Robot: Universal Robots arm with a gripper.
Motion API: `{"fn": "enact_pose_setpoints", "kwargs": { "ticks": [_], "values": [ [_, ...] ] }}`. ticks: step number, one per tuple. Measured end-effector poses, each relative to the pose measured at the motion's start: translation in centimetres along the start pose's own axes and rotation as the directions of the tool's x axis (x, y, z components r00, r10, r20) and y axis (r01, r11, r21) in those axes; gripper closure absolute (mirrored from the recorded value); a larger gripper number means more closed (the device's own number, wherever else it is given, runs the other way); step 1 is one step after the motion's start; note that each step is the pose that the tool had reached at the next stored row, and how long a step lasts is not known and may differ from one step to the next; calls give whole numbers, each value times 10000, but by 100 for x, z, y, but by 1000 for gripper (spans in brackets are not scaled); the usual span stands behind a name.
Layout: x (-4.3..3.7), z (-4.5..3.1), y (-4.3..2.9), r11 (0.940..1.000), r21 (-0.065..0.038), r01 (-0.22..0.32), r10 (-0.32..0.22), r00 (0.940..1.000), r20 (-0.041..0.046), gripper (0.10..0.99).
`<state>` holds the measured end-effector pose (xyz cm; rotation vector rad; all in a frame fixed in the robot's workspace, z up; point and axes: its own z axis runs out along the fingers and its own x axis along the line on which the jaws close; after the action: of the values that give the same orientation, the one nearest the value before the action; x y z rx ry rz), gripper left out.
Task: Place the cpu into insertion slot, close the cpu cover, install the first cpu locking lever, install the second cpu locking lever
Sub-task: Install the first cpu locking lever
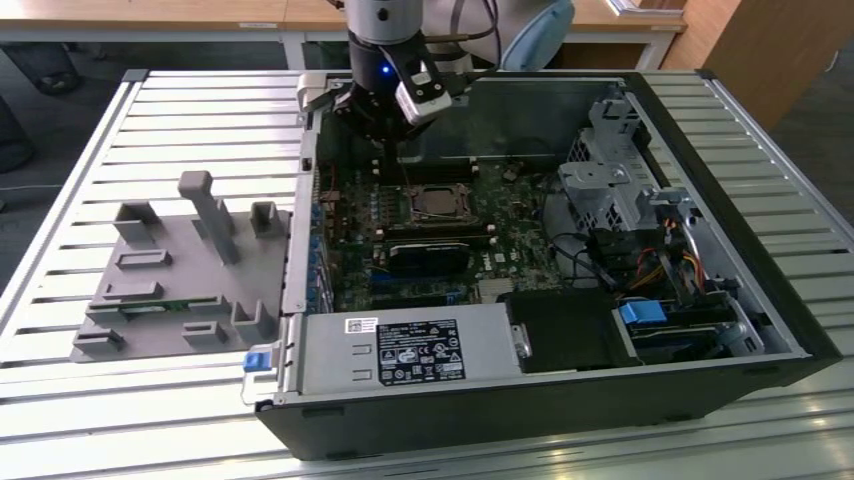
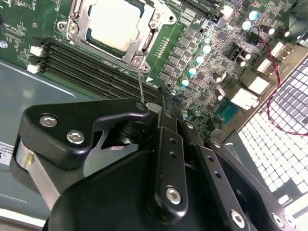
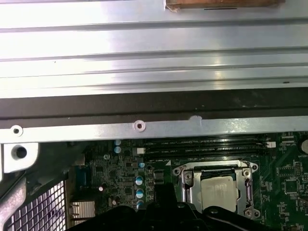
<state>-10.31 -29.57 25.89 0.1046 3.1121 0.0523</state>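
The cpu (image 2: pixel 115 21) lies flat in the insertion slot (image 2: pixel 71 28) on the green motherboard, pale and square. The cpu cover (image 2: pixel 147 43) is down around it as a silvery frame. A thin wire locking lever (image 2: pixel 140 82) rises from the socket's corner to my fingertips. My gripper (image 2: pixel 150 107) is shut on the lever's free end, just beside the socket. In the exterior view the gripper (image 1: pixel 387 135) hangs above the far side of the socket, and the cpu (image 1: pixel 435 203) sits below it. The first wrist view has the cpu (image 3: pixel 219 190) framed by the cover (image 3: pixel 188 192).
The open computer case (image 1: pixel 747 330) lies on a slatted metal table (image 1: pixel 80 420). Memory slots (image 2: pixel 91 65) run beside the socket. A grey parts fixture (image 1: pixel 187 270) stands at the exterior view's left. Drive cages and cables (image 1: pixel 627 210) fill the case's right side.
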Motion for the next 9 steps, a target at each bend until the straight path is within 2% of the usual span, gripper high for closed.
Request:
{"fn": "enact_pose_setpoints", "kwargs": {
  "ticks": [9],
  "values": [
    [1, 2, 27, 10000, -43, -1, 1, 10000, -3, 980]
  ]
}}
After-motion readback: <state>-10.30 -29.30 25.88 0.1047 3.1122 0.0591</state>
